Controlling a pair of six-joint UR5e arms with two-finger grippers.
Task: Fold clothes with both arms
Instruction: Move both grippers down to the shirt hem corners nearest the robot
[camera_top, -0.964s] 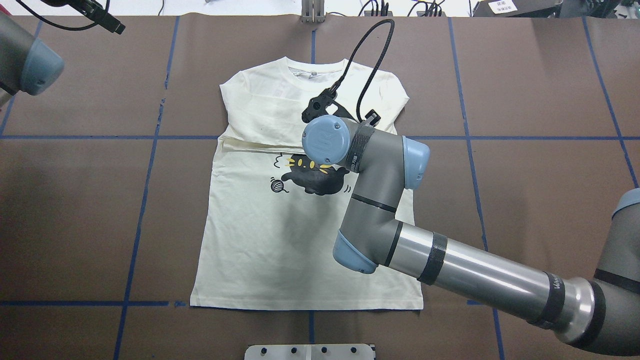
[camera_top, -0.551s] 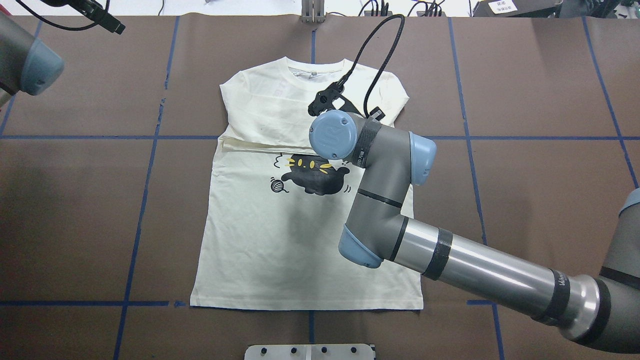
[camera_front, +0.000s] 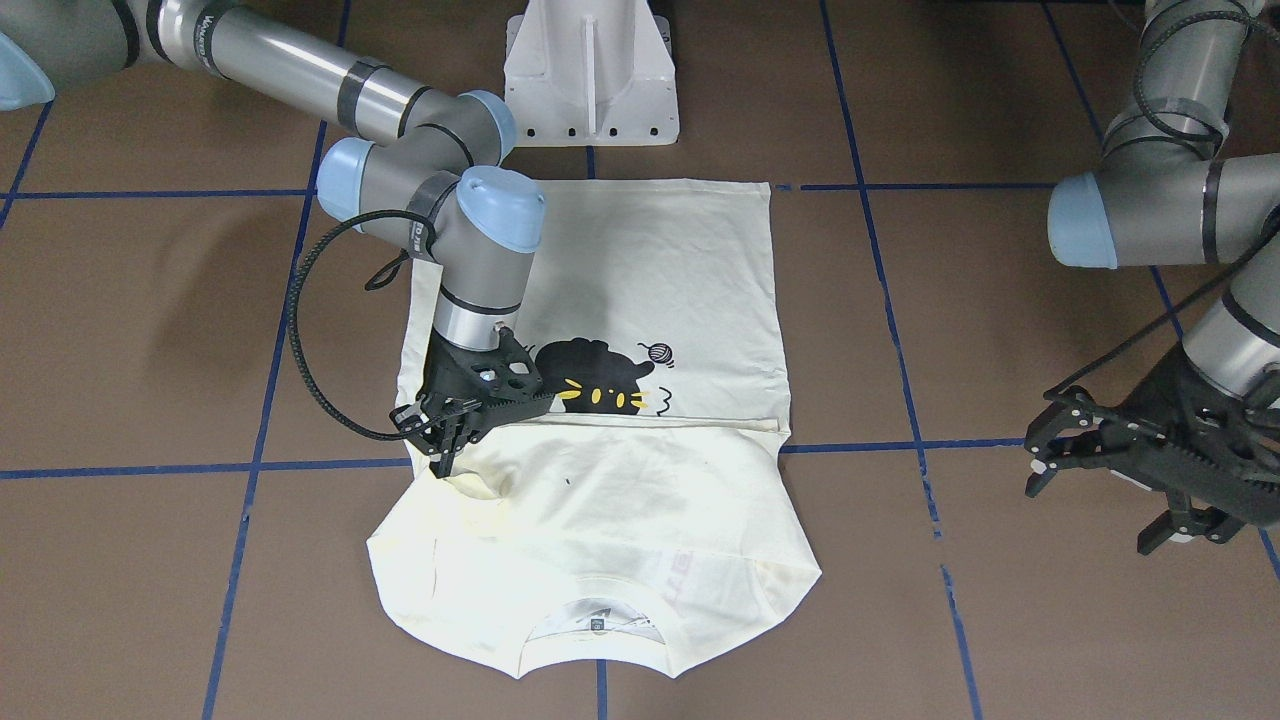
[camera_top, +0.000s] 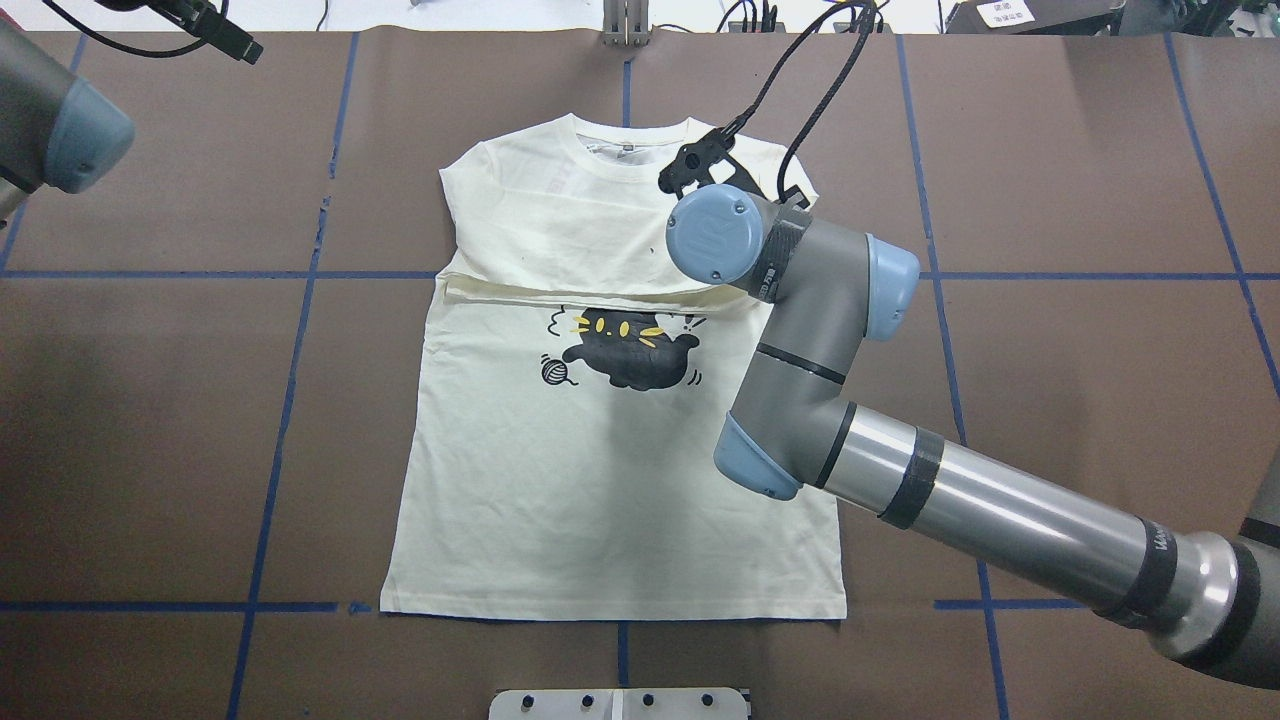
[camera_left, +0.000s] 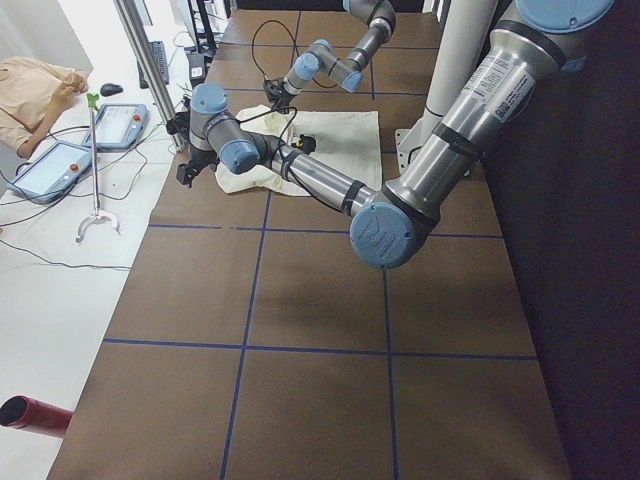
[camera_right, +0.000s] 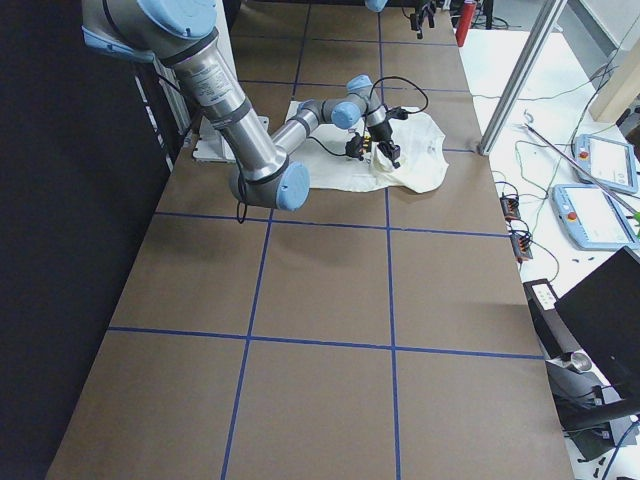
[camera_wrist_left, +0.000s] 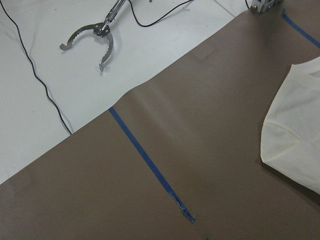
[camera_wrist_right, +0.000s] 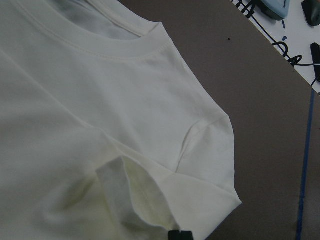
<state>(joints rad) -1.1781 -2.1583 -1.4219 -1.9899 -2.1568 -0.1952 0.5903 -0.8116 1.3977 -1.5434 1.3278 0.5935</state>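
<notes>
The cream T-shirt (camera_top: 560, 480) lies flat on the brown table, cat print up, collar at the far side, with a fold across the chest. It also shows in the front view (camera_front: 640, 260). My right gripper (camera_front: 443, 458) points down at the shirt's right shoulder area, fingers together, pinching a raised fold of fabric. The right wrist view shows that lifted cuff-like fold (camera_wrist_right: 125, 195) beside the shoulder seam. In the overhead view the right wrist hides the gripper. My left gripper (camera_front: 1095, 490) hangs open and empty over bare table, well off the shirt's left side.
The white pedestal (camera_front: 590, 70) stands at the near edge by the shirt's hem. Blue tape lines (camera_top: 290, 330) grid the table. The left wrist view shows the table's far edge, a shirt corner (camera_wrist_left: 295, 135) and a grabber tool (camera_wrist_left: 92, 37) on the floor.
My right arm has moved right and toward the far side, from over the chest to the shirt's right shoulder. The left arm has hardly moved.
</notes>
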